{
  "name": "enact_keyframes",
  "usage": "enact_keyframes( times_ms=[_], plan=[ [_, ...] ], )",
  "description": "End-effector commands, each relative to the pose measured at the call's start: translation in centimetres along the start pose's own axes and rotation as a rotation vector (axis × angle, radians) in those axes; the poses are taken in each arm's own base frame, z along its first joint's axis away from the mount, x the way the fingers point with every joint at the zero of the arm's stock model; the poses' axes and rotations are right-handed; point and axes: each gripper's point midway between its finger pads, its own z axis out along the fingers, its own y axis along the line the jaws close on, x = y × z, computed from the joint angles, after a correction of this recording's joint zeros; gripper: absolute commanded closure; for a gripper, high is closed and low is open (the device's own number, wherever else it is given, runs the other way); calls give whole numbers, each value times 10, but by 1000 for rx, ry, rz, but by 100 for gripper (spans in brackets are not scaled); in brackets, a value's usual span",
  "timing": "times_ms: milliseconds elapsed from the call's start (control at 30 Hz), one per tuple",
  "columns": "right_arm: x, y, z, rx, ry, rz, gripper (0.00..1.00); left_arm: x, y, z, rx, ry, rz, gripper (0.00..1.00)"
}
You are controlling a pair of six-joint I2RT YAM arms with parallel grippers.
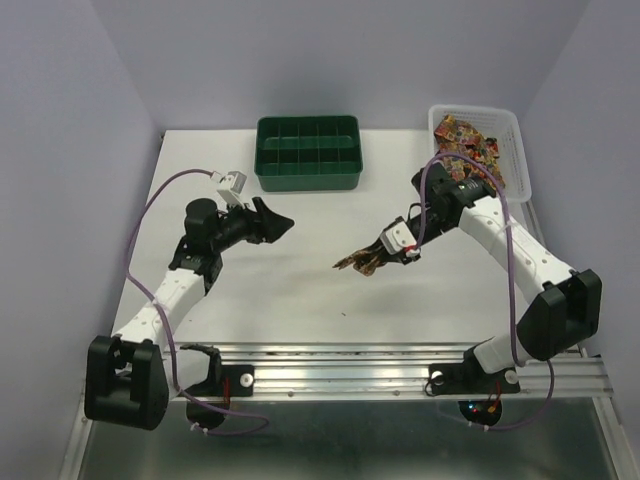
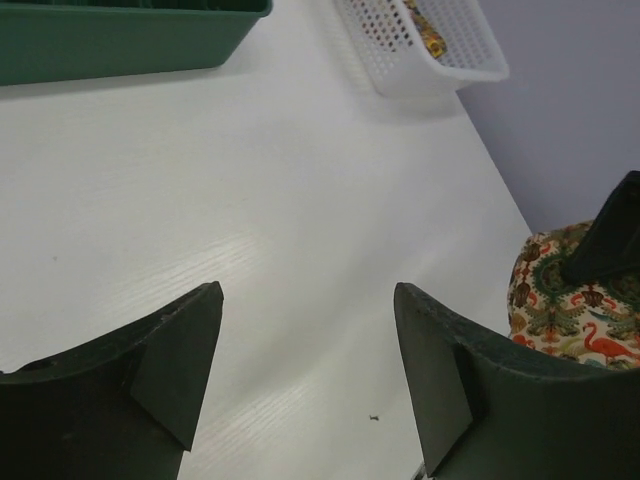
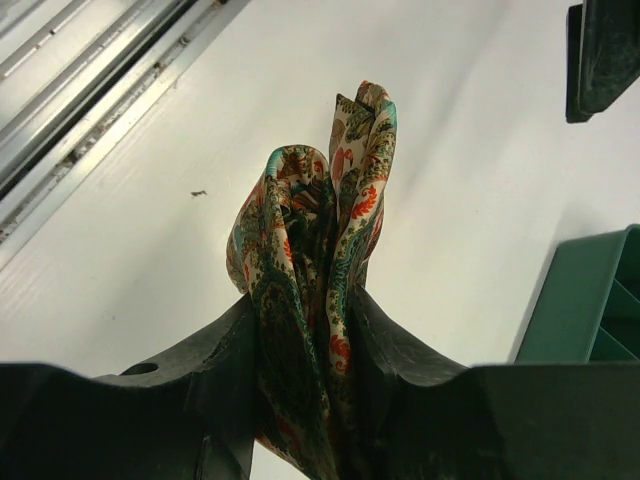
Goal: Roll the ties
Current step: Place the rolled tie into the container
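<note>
One tie [image 3: 318, 270] sits bunched in the right jaws, clamped over the surface [image 1: 300, 215]; its long axis points left toward the left jaws, which stand apart and empty; other ties [image 1: 466, 142] lie in the far-right basket [image 1: 521, 165].

table [image 1: 300, 295] middle passable beside tie [image 1: 360, 263]; tray [image 1: 307, 180], basket [image 1: 519, 150] block far edge

The bunched tie [image 3: 310, 250] is cream with teal, green and orange-red paisley, the ties [image 1: 466, 143] heaped in the white basket [image 1: 519, 160] are busy red and gold, the compartment tray [image 1: 307, 178] dark green, the table [image 1: 300, 290] white.
</note>
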Motion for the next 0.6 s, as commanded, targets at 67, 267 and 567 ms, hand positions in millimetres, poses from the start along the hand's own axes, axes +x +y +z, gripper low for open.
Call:
enact_keyframes(
  times_ms=[67, 267, 567],
  plan=[
    [-31, 16, 5, -46, -79, -26, 99, -14, -67, -12, 274, -78, 120, 19],
    [-36, 1, 9, -19, -106, 25, 99, 0, -120, 11, 406, -6, 178, 20],
    [-36, -24, 4, 99, -82, 130, 99, 30, -143, 3, 547, 46, 197, 20]
  ],
)
